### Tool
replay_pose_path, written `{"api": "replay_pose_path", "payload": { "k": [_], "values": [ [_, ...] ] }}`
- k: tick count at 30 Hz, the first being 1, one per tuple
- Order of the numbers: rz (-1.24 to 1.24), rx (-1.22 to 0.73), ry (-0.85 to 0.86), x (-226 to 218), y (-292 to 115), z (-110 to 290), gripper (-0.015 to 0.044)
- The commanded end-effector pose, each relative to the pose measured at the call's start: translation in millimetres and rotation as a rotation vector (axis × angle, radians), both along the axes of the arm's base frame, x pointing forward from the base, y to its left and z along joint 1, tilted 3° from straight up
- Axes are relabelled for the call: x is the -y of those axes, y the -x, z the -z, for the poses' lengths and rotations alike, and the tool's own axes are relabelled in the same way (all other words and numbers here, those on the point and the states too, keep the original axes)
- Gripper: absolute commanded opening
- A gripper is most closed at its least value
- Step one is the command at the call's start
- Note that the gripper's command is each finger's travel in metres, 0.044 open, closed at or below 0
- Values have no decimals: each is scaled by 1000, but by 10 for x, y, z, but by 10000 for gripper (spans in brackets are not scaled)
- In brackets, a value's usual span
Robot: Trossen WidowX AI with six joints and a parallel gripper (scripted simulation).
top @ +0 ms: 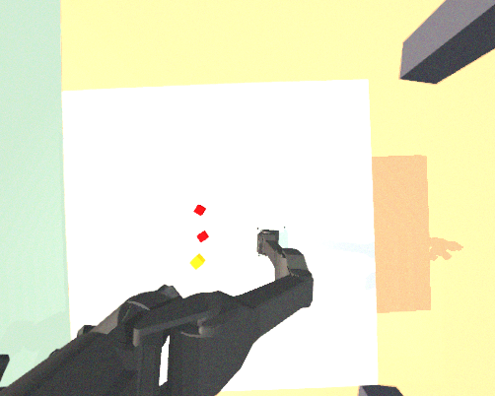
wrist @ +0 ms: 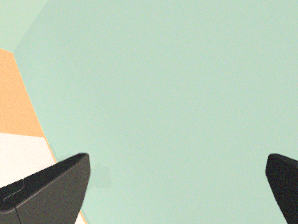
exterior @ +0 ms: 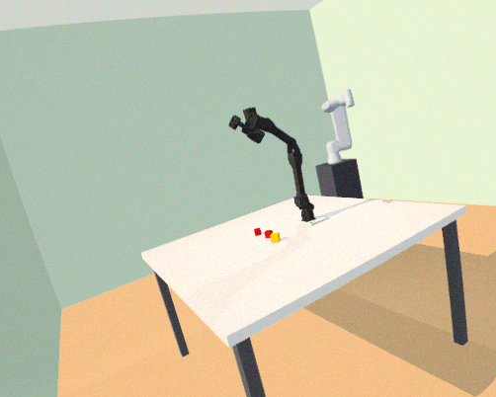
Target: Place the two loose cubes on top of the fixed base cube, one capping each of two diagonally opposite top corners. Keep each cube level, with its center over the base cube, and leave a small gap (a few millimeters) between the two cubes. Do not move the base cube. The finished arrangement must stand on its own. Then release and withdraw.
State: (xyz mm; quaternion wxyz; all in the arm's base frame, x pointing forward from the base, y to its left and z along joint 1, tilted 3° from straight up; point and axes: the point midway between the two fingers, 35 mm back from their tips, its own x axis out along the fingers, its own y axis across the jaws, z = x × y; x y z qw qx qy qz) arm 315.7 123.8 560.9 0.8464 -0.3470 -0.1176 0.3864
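Note:
A yellow cube (top: 197, 261) (exterior: 275, 237), slightly larger than the others, sits on the white table (top: 131, 148) (exterior: 359, 247). It looks like the base cube. One red cube (top: 202, 236) (exterior: 268, 233) lies near it, apart from it in the top view. The other red cube (top: 199, 210) (exterior: 257, 231) lies farther along the same rough row. Both red cubes rest on the table, and nothing is on the yellow cube. My gripper (wrist: 180, 164) is open, its fingers wide apart with nothing between them. It is raised high above the table; no cube shows in the wrist view.
The black arm (top: 215, 320) (exterior: 296, 168) stands on the table and reaches up and over, covering part of the table in the top view. A white robot arm (exterior: 341, 127) stands on a dark pedestal (exterior: 346, 180) behind the table. A green wall (wrist: 175, 90) fills most of the wrist view.

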Motion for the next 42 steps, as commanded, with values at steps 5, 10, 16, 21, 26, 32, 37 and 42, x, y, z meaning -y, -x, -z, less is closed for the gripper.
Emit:
{"api": "replay_pose_path", "payload": {
  "k": [5,10,16,21,26,32,37,42],
  "values": [
    [113,-119,68,195,-345,468,269],
    [254,-301,189,523,-678,1200,265],
    [379,-535,362,953,-806,2109,265],
    [437,-742,524,1308,-690,2831,265],
    [444,-957,695,1634,-396,3470,265],
    [380,-1212,893,1950,118,4062,265],
    [368,-1241,915,1981,184,4117,265],
    [368,-1240,915,1997,170,4389,265]
  ]
}}
